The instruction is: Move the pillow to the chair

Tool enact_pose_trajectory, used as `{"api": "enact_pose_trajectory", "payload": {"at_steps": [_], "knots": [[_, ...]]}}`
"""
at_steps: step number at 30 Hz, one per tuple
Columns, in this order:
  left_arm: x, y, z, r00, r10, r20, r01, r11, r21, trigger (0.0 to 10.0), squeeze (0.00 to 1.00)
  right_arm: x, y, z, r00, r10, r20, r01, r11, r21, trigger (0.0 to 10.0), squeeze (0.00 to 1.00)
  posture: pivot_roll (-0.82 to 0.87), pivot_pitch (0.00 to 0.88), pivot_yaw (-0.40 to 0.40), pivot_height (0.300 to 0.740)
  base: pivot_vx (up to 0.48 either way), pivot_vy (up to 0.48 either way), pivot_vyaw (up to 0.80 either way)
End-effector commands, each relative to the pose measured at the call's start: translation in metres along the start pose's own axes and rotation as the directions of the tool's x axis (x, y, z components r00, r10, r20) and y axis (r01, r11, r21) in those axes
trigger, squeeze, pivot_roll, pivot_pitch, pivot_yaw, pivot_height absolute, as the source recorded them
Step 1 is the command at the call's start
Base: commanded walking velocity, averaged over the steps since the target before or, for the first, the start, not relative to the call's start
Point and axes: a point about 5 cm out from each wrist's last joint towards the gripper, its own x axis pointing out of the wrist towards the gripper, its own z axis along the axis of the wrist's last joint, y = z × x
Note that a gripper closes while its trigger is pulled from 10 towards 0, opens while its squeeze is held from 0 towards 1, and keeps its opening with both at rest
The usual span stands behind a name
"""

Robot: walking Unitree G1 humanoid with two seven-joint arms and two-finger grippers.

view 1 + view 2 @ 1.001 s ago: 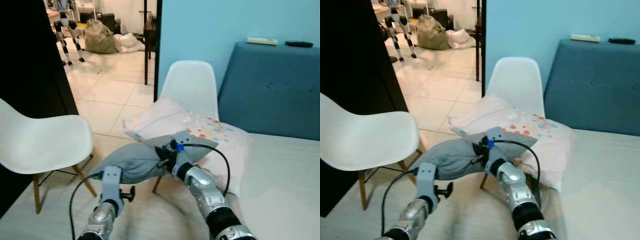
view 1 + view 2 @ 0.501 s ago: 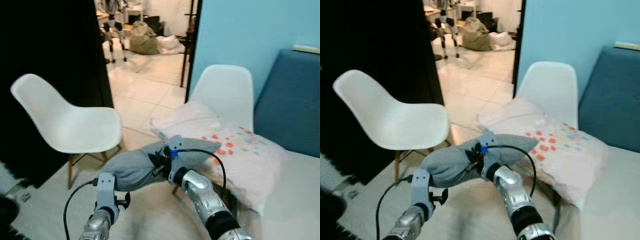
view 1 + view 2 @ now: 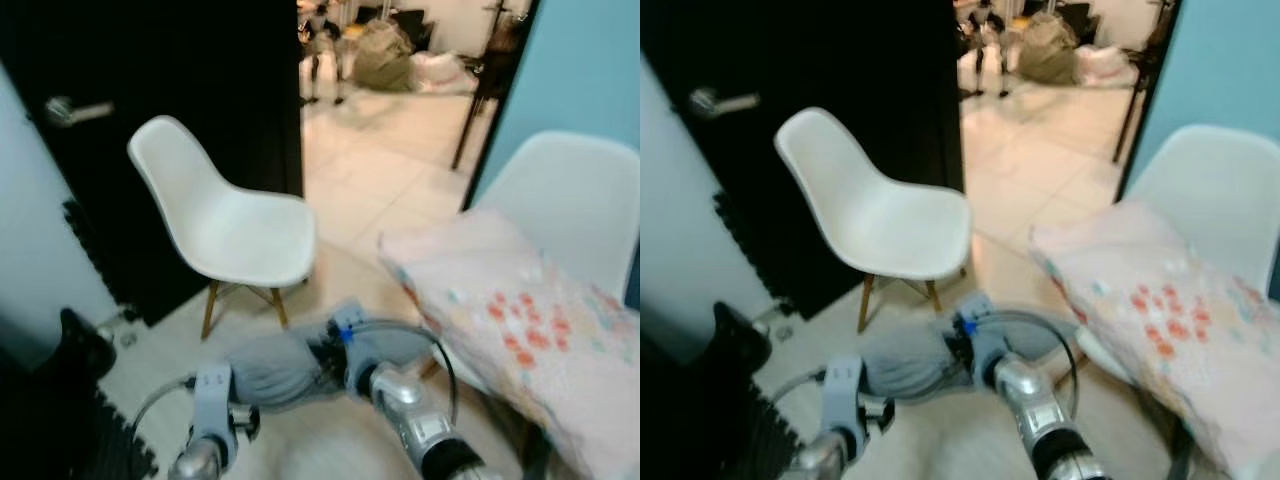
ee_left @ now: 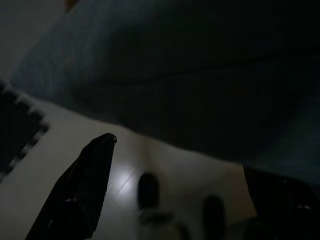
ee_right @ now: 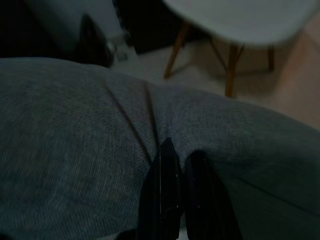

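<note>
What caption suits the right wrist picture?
Right gripper pinching a grey pillow, white chair ahead.

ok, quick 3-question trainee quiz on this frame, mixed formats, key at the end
1. True or false: the right gripper is pinching the grey pillow.
2. Multiple choice: what lies on the white chair by the blue wall? A) a laptop B) a pink patterned pillow C) a folded towel
3. Fill in: the empty white chair stands in front of a black ____ with a metal handle.

Key
1. True: in the right wrist view its fingers are shut on a fold of the grey fabric, while the left gripper is open under the pillow.
2. B
3. door
</note>
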Motion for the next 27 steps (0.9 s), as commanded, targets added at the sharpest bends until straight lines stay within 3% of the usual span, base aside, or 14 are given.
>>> {"api": "enact_pose_trajectory", "payload": {"at_steps": [1, 4, 7, 14, 20, 23, 27], "knots": [[-0.001, 0.005, -0.002, 1.0, 0.021, -0.013, -0.021, 1.0, 0.014, 10.0, 0.0, 0.003, 0.005, 0.001, 1.0, -0.011, 0.011, 0.011, 1.0, -0.005, 10.0, 0.0, 0.02, 0.0, -0.021, 0.74, 0.0, 0.0, 0.0], [-0.005, 0.012, -0.011, 0.998, 0.042, -0.051, -0.041, 0.999, 0.015, 10.0, 0.0, -0.008, -0.007, -0.028, 0.987, -0.128, -0.098, 0.134, 0.989, 0.061, 10.0, 0.0, 0.02, 0.0, -0.022, 0.74, 0.0, 0.0, 0.0], [-0.008, 0.016, -0.018, 0.995, 0.057, -0.082, -0.055, 0.998, 0.019, 10.0, 0.0, -0.016, -0.012, -0.045, 0.97, -0.176, -0.169, 0.192, 0.978, 0.083, 10.0, 0.0, 0.02, 0.0, -0.019, 0.74, 0.0, 0.0, 0.0], [-0.023, 0.026, -0.054, 0.965, 0.096, -0.244, -0.085, 0.995, 0.055, 10.0, 0.0, -0.048, -0.013, -0.102, 0.891, -0.208, -0.403, 0.214, 0.976, -0.03, 10.0, 0.0, 0.02, 0.0, -0.028, 0.74, 0.0, 0.0, 0.0], [-0.025, 0.023, -0.059, 0.959, 0.1, -0.266, -0.094, 0.995, 0.035, 10.0, 0.0, -0.061, -0.019, -0.116, 0.857, -0.252, -0.45, 0.285, 0.959, 0.007, 10.0, 0.0, 0.03, 0.0, -0.037, 0.74, 0.0, 0.0, 0.0], [-0.023, 0.018, -0.058, 0.96, 0.088, -0.265, -0.085, 0.996, 0.023, 10.0, 0.0, -0.062, -0.024, -0.113, 0.861, -0.272, -0.429, 0.336, 0.938, 0.081, 10.0, 0.0, 0.03, 0.0, -0.036, 0.74, 0.0, 0.0, 0.0], [-0.023, 0.015, -0.058, 0.96, 0.074, -0.268, -0.067, 0.997, 0.036, 10.0, 0.0, -0.06, -0.027, -0.108, 0.87, -0.281, -0.406, 0.347, 0.933, 0.097, 10.0, 0.0, 0.03, 0.0, -0.032, 0.74, 0.0, 0.0, 0.0]]}}
